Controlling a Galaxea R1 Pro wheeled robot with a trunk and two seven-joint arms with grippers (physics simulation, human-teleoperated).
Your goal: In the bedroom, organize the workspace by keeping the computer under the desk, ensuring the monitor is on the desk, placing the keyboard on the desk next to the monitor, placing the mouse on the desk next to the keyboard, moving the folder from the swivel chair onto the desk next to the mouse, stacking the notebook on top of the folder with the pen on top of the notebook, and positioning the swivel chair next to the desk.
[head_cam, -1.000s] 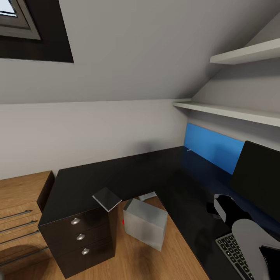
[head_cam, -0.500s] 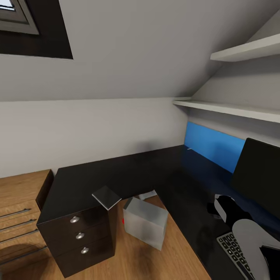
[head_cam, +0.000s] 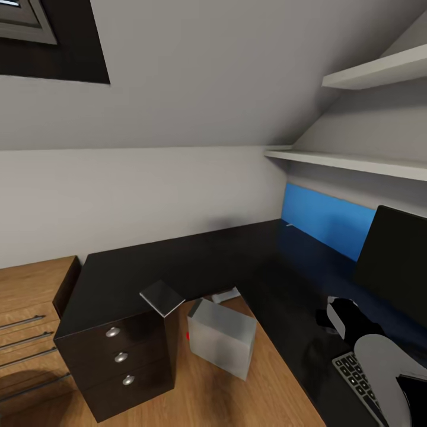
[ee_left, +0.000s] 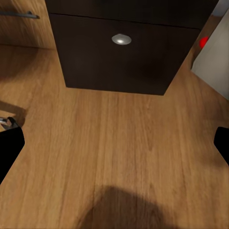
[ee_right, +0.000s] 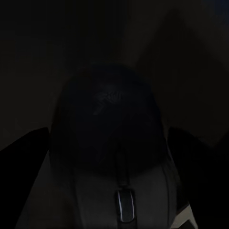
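Note:
The black-topped desk [head_cam: 196,261] runs in an L from the drawer unit [head_cam: 121,359] to the right wall. The light grey computer [head_cam: 222,338] stands on the floor in the desk's inner corner. The black monitor [head_cam: 394,267] stands at the right, with the keyboard [head_cam: 356,379] in front of it. My right gripper [head_cam: 339,314] hangs over the desktop beside the monitor, shut on the dark mouse [ee_right: 114,143], which sits between its fingers [ee_right: 28,148]. A thin grey notebook [head_cam: 162,298] overhangs the desk edge above the drawers. My left gripper [ee_left: 114,143] is open over the wood floor, facing the drawer unit [ee_left: 124,47].
A blue wall panel [head_cam: 326,220] lines the wall behind the desk, with two white shelves [head_cam: 356,163] above it. A light-wood dresser [head_cam: 29,302] stands left of the drawer unit. Wood floor [head_cam: 196,397] lies open in front of the computer.
The whole picture has slid slightly upward, so the camera has moved. Neither arm nor any object has shifted on its own.

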